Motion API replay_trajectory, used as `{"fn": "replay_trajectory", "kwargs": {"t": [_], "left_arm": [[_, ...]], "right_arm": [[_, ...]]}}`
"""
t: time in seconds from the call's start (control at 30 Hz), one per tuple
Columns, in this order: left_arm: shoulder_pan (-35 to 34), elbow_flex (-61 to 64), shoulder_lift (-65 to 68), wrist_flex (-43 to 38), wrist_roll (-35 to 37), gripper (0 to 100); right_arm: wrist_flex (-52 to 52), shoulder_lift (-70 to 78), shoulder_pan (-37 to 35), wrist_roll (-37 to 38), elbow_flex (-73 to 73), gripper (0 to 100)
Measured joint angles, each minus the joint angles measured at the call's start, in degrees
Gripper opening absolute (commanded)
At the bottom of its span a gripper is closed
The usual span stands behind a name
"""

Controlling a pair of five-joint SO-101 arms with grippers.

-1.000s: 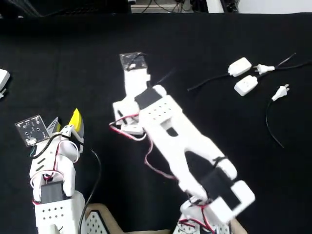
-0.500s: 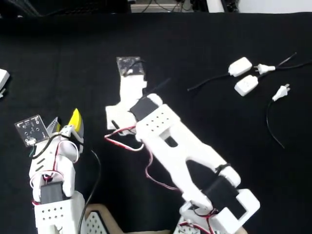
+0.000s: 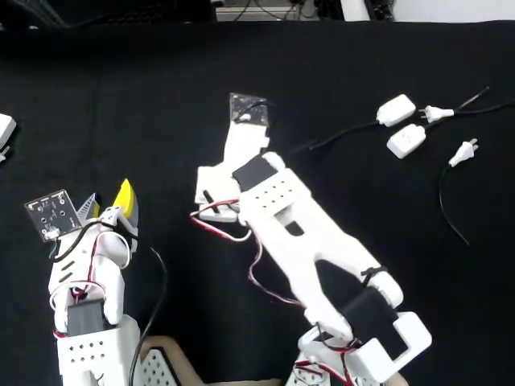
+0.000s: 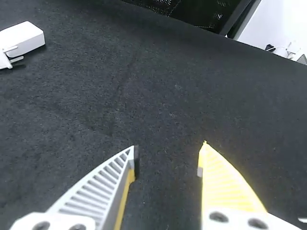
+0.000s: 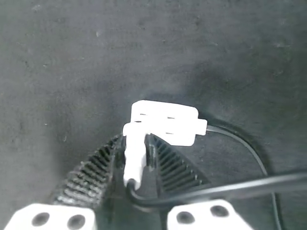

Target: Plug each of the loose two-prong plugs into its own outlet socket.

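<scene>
My right gripper is shut on a white two-prong plug, whose front end meets a white outlet socket lying on the black cloth. The plug's black cable curls out behind the fingers. In the high view the right arm stretches over the middle of the table and covers that gripper. Two more white sockets lie at the far right, with loose plugs beside them. My left gripper stands open at the near left with nothing between its fingers.
A white outlet socket and a two-prong plug lie at the table's far left edge. Thin black cables trail over the cloth at the right. A small circuit board sits on the left arm.
The right arm has turned its wrist nearly in place, holding the plug. The left arm has kept still.
</scene>
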Motion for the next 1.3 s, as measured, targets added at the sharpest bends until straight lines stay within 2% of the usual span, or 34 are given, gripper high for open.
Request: {"fn": "replay_trajectory", "kwargs": {"t": [0.37,0.73,1.3], "left_arm": [[0.0,0.0,0.0,0.0,0.0,22],[0.0,0.0,0.0,0.0,0.0,22],[0.0,0.0,0.0,0.0,0.0,22]], "right_arm": [[0.0,6.7,0.0,0.1,0.0,1.2],[0.0,7.0,-2.5,0.1,-1.1,1.2],[-0.7,7.0,-2.5,-0.1,-4.0,1.2]]}}
